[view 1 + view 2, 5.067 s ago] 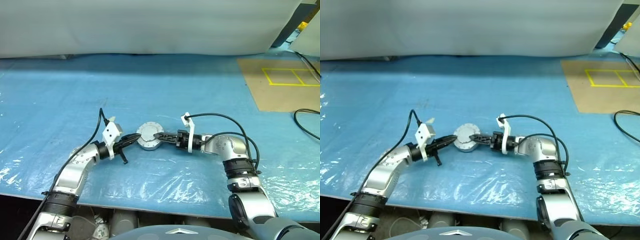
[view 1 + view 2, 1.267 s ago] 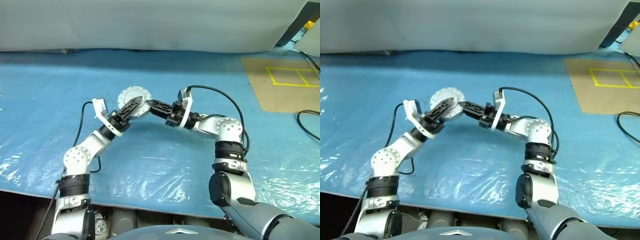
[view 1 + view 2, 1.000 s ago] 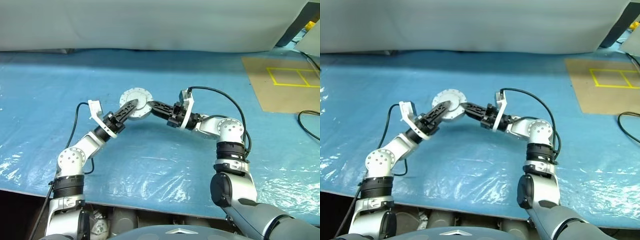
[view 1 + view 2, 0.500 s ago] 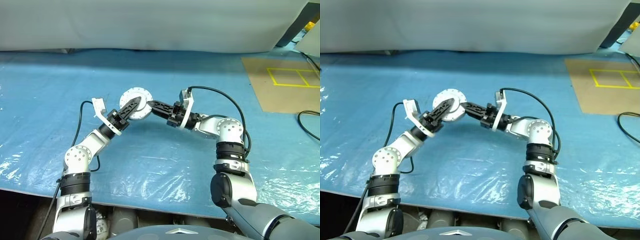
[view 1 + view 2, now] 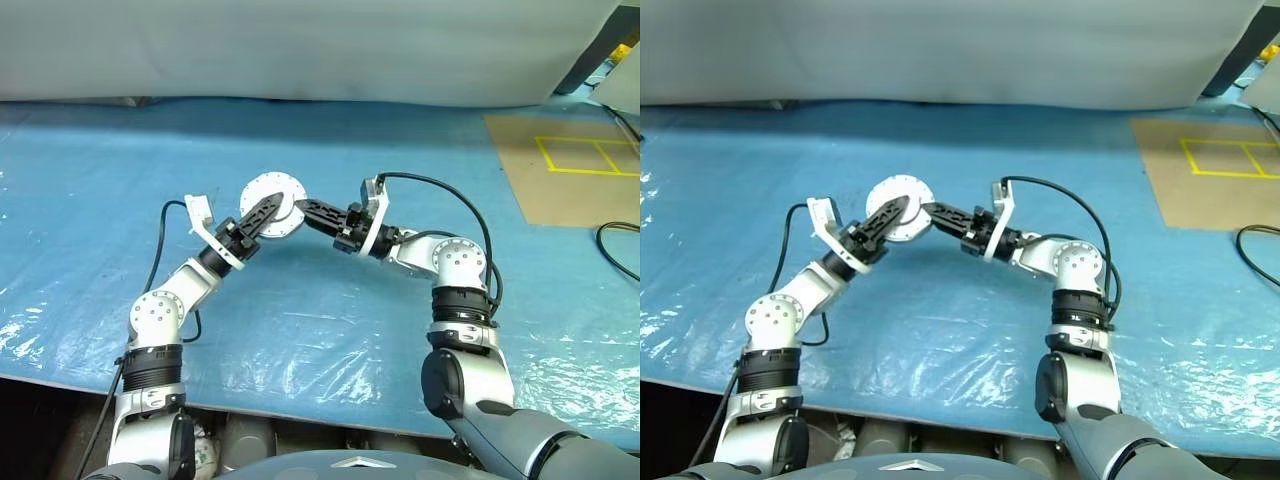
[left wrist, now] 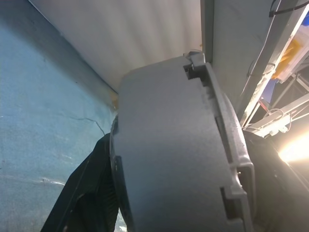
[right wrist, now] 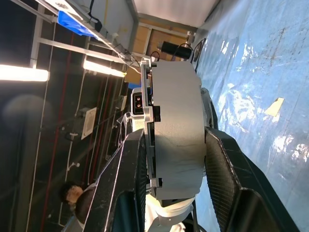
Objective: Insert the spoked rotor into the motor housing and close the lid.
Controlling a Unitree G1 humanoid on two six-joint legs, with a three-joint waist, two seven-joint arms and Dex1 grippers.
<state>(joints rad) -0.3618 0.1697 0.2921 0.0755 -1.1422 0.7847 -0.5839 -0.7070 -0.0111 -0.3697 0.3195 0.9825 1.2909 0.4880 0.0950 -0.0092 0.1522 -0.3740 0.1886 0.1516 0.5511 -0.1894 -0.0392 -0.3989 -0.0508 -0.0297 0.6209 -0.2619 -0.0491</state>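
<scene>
Right pincer (image 5: 303,207) clamped across the thickness of the motor housing (image 5: 271,194), one black finger (image 7: 124,188) on each flat face. Left pincer (image 5: 262,212) reaching in from the opposite side, tips against the same grey puck, fingers partly spread over it; cannot tell whether actually squeezing. Housing raised clear of the desk (image 5: 330,310), tilted on edge, pale round face with small bolt tabs turned toward the head camera, closed up as one thick disc with notched rim. Blue plastic sheet covering the desk below the housing, wrinkled and glossy toward the near edge. Brown board (image 5: 565,175) with yellow tape lines well to the right of the housing. Grey wall (image 5: 300,50) behind the housing. A person's dark-haired head (image 7: 73,193) in the right wrist view, far beyond the housing.
</scene>
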